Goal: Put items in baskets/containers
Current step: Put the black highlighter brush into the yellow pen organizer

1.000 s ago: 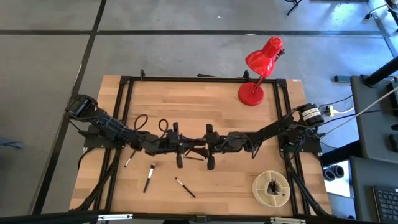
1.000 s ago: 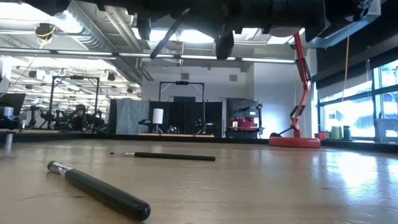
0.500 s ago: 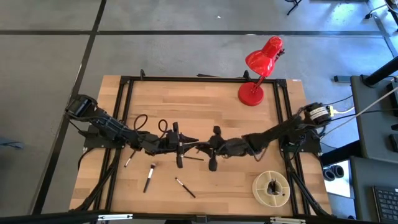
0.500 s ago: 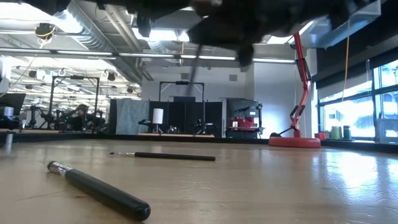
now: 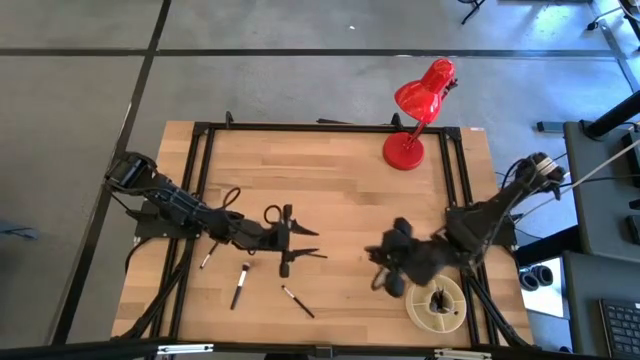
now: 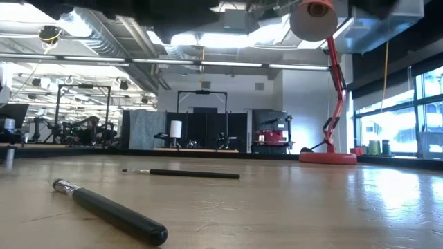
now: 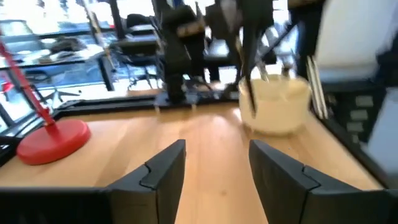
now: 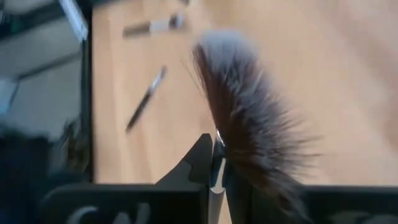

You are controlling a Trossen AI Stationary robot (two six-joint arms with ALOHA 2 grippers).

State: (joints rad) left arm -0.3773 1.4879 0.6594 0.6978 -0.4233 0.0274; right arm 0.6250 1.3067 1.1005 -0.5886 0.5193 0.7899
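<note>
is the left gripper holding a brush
No, the left gripper has its two fingers spread apart with only bare table showing between them.

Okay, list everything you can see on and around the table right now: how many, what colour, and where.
table: one, pale wood, black frame around it.
lamp: one, red, top right of the table in the high view.
dish: one, cream, bottom right of the table, brushes standing in it.
loose brushes: at least four, dark handles, lying on the lower left half of the table.
fan brush: one, dark bristles with pale tips, held in the right tool.
left tool: open, over the table's middle.
right tool: shut on the fan brush, beside the dish.
</note>
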